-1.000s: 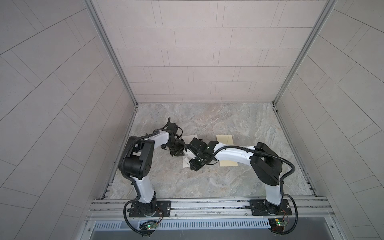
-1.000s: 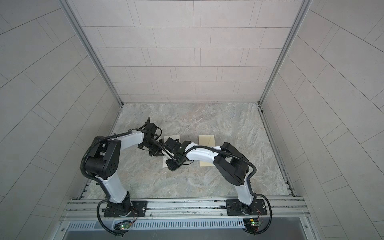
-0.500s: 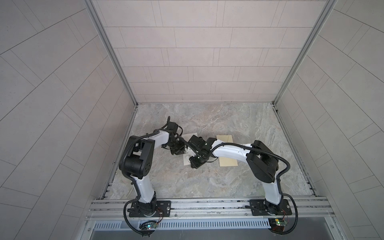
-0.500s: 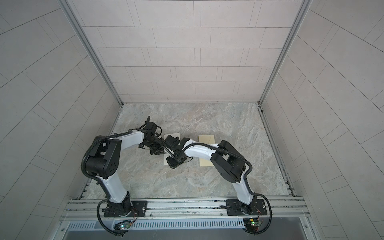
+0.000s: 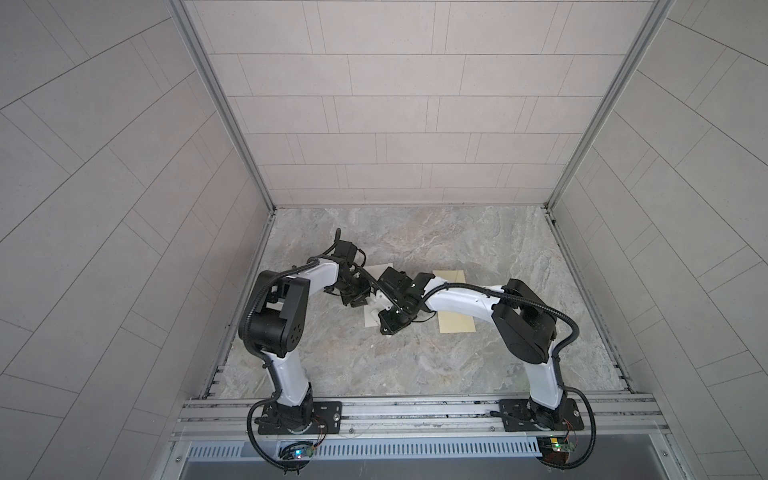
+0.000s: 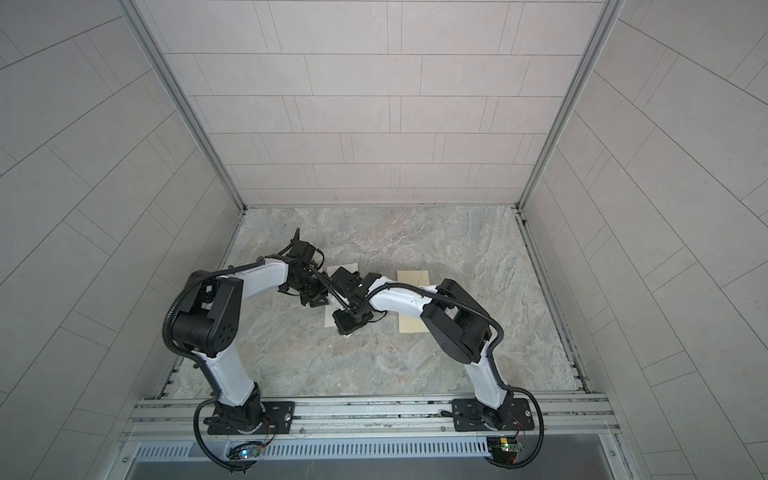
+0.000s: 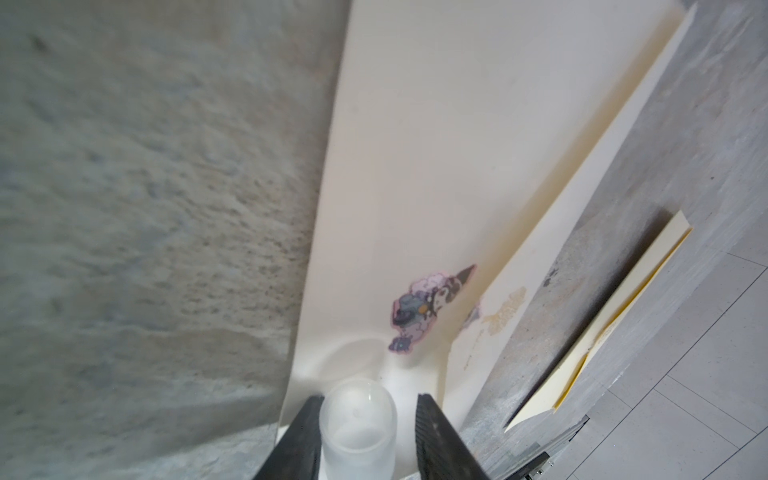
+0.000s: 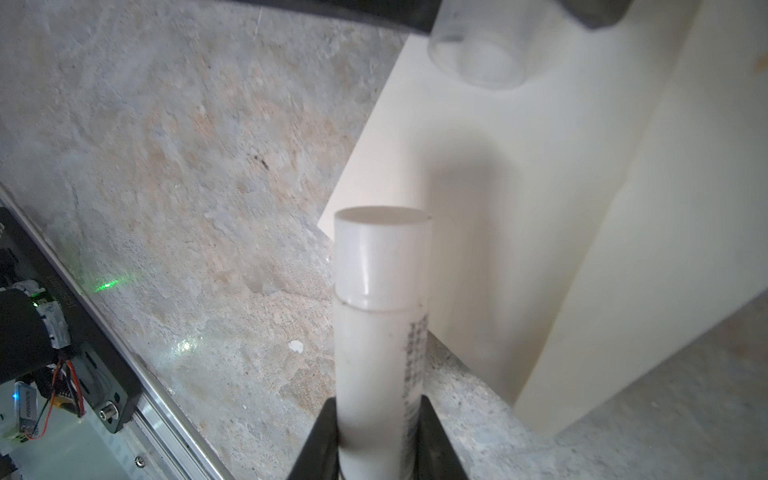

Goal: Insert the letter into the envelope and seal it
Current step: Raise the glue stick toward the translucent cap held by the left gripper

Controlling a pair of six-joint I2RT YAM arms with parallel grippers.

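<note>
We judge the task to be at the start of the sealing step, with no glue spread yet as far as we can see. The envelope (image 7: pixel 415 166) lies flat on the bench (image 5: pixel 457 365). One layer of it stands open along a seam, where a torn sticker (image 7: pixel 424 307) and old adhesive marks show. We cannot tell whether a letter is already inside. A yellowish sheet (image 5: pixel 454 303) lies on the bench well apart from the envelope, on the right arm's side. If that is the letter, insertion is not yet done. The right gripper (image 8: pixel 378 401) is clamped on a white glue stick (image 8: pixel 380 291), whose seemingly uncapped end points over the envelope's near corner without touching it. The left gripper (image 7: pixel 369 399) sits just above the envelope with a translucent cap (image 7: pixel 358 415) between its jaws. One jaw is against the cap and the other stands clear of it, so nothing is pinched. What is left is gluing the flap, folding it shut and pressing it down.
</note>
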